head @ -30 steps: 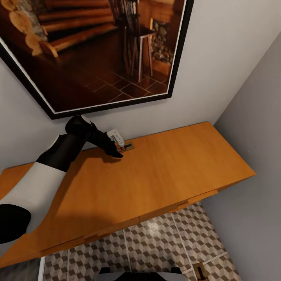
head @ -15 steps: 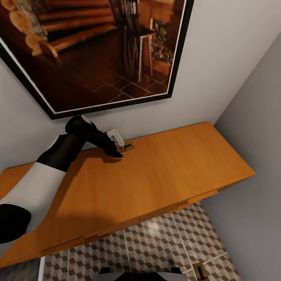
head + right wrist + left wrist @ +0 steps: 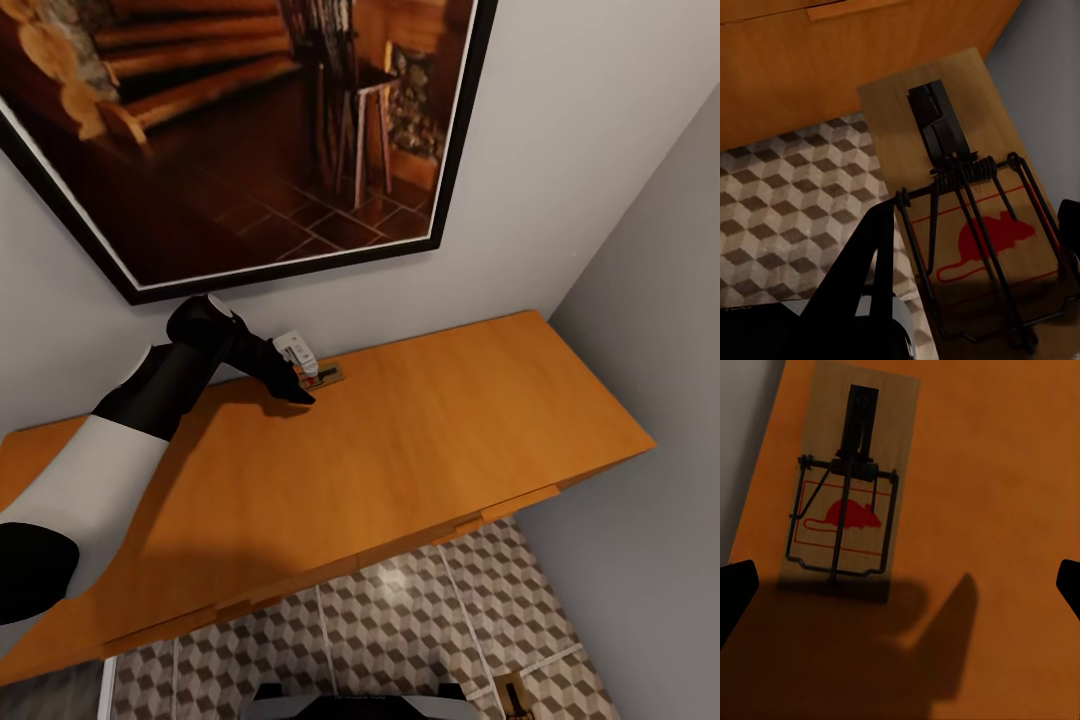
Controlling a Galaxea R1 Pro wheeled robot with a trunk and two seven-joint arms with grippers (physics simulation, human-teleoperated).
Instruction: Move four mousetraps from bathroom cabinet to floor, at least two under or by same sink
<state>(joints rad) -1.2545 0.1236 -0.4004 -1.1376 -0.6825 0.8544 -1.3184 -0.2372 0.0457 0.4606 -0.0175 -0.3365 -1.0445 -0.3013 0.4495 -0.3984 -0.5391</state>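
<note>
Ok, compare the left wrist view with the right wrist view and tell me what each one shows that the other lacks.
Left wrist only: a mousetrap lying flat on the cabinet top, and the left gripper open above it.

Right wrist only: the patterned floor tiles, the cabinet front, and a second mousetrap close to the camera, apparently held.

Both: a tan mousetrap with a red mouse print, grey wall, and orange-brown cabinet wood.

Two mousetraps (image 3: 847,495) (image 3: 975,225); one cabinet (image 3: 400,450).
</note>
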